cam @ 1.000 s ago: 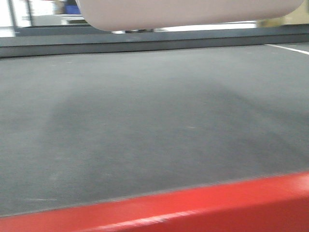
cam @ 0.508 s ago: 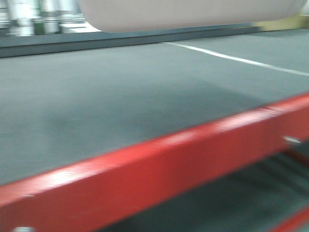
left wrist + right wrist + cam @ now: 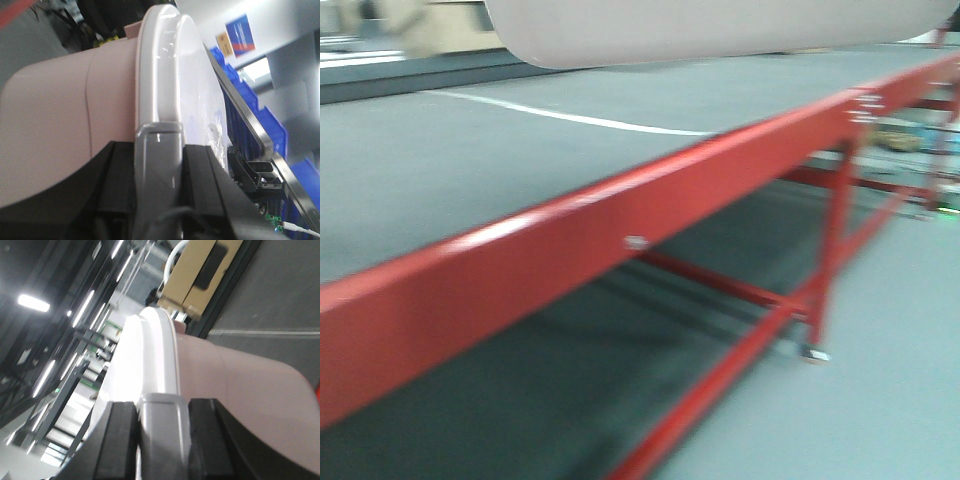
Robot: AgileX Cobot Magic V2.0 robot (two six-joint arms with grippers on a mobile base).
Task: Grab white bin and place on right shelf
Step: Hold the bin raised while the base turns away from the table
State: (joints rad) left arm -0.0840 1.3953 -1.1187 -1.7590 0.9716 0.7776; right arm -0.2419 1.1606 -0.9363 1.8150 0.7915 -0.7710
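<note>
The white bin (image 3: 720, 28) hangs at the top of the front view, above the table, only its pinkish underside showing. In the left wrist view its tub wall (image 3: 55, 115) and glossy lid (image 3: 175, 75) fill the frame, and my left gripper (image 3: 157, 152) is shut on the grey handle (image 3: 157, 175) at that end. In the right wrist view my right gripper (image 3: 162, 412) is shut on the other grey handle (image 3: 162, 435), beside the lid (image 3: 147, 355) and tub wall (image 3: 240, 390). A shiny steel rail (image 3: 250, 125) runs behind the lid; I cannot tell whether it belongs to the right shelf.
A red-framed table (image 3: 620, 220) with a dark grey mat top (image 3: 450, 170) runs diagonally below the bin, its legs and braces (image 3: 830, 260) at the right over grey floor (image 3: 900, 400). Blue bins (image 3: 272, 130) sit along the steel rail. A cardboard box (image 3: 200, 270) stands beyond the mat.
The front view has swung to the right: the table's red edge went from low and level to a steep diagonal, and its legs and the floor came into sight. The bin stays held at the top.
</note>
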